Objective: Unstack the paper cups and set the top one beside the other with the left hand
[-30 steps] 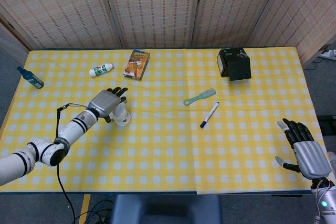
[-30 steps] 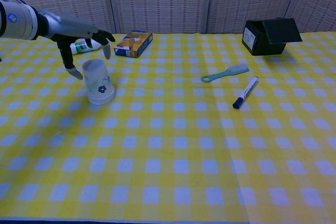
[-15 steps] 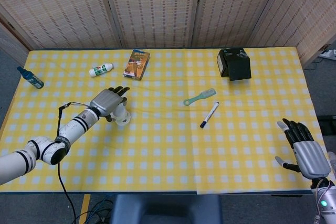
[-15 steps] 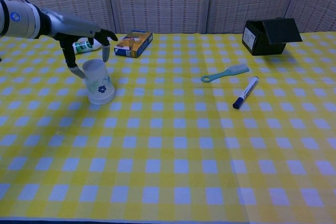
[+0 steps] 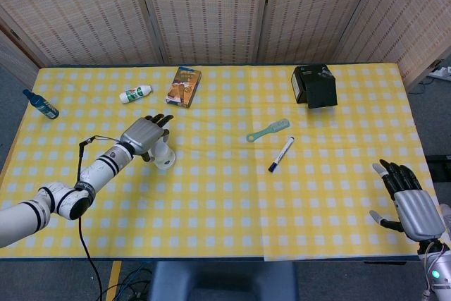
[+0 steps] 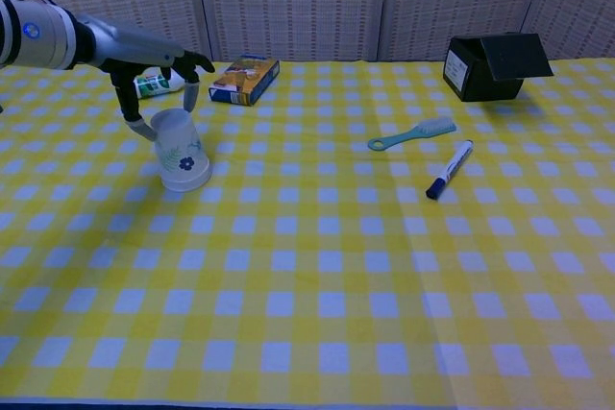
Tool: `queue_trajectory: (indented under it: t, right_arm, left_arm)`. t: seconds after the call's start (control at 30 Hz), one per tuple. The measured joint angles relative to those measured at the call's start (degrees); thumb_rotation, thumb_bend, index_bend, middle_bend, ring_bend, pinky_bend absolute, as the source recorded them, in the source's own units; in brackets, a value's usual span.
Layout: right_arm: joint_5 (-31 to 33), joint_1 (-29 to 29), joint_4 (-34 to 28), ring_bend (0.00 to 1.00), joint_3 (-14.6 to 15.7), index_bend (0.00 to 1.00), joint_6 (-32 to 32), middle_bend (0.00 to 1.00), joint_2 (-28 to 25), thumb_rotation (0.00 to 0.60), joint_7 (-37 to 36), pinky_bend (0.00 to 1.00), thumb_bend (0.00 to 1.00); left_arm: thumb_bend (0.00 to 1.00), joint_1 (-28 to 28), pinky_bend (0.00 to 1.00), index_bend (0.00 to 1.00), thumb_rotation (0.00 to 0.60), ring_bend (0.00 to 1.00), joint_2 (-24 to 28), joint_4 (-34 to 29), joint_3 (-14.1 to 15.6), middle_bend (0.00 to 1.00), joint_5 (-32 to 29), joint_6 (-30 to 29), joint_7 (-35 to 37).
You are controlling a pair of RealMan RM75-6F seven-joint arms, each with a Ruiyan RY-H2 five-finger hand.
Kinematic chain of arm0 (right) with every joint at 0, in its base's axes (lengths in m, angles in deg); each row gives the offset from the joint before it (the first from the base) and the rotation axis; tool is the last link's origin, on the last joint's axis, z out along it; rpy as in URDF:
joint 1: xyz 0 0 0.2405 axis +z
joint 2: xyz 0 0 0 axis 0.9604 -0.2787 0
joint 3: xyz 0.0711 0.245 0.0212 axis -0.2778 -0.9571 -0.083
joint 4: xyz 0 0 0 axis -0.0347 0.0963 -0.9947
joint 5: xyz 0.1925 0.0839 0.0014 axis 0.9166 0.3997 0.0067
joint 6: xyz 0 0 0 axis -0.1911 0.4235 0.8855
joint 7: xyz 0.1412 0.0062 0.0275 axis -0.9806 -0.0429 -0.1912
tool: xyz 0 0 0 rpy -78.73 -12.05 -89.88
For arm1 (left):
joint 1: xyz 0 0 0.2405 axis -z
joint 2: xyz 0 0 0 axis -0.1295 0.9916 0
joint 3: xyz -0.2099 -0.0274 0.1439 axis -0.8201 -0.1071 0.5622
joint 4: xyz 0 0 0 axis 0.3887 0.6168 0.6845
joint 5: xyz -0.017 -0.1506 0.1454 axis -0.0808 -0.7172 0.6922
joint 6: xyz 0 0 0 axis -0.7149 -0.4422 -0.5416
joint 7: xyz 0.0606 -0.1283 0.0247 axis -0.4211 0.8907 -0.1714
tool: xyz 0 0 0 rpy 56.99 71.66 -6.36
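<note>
The stacked paper cups [image 6: 181,150] stand upside down on the left part of the yellow checked table, white with a blue flower print; they also show as paper cups [image 5: 164,156] in the head view. My left hand [image 6: 152,72] hangs over their top with its fingers apart; the thumb tip lies close against the upper left edge, and a fingertip hangs just above the top. From the head view my left hand [image 5: 144,135] covers only the upper part of the stack. My right hand [image 5: 409,202] rests open near the table's front right corner, holding nothing.
A snack box [image 5: 184,86] and a white bottle [image 5: 135,94] lie behind the cups. A blue bottle [image 5: 41,104] is at the far left edge. A teal brush [image 6: 413,132], a marker [image 6: 450,169] and a black box [image 6: 492,66] sit to the right.
My left hand has drawn slightly in over the cup top, its fingers curling a little closer to the cup. The cups and the right hand have not moved.
</note>
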Motion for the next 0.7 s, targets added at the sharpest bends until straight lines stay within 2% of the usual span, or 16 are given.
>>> queue_trajectory:
  t: [0.23,0.7]
  right_arm:
    - [0.15,0.12,0.07,0.00,-0.02,0.02,0.26,0.00,0.08,0.600,0.08,0.00,0.21]
    - [-0.89,-0.17,-0.01,0.00,0.25,0.02,-0.74,0.00,-0.27,0.600,-0.70,0.00,0.21]
  left_arm:
    - [0.20,0.03,0.22,0.47,0.600,0.00,0.03,-0.23,0.04,0.00,0.33,-0.57,0.14]
    - [0.20,0.93,0.22,0.47,0.600,0.00,3.81,-5.52,0.23,0.00,-2.67,-1.82,-3.70]
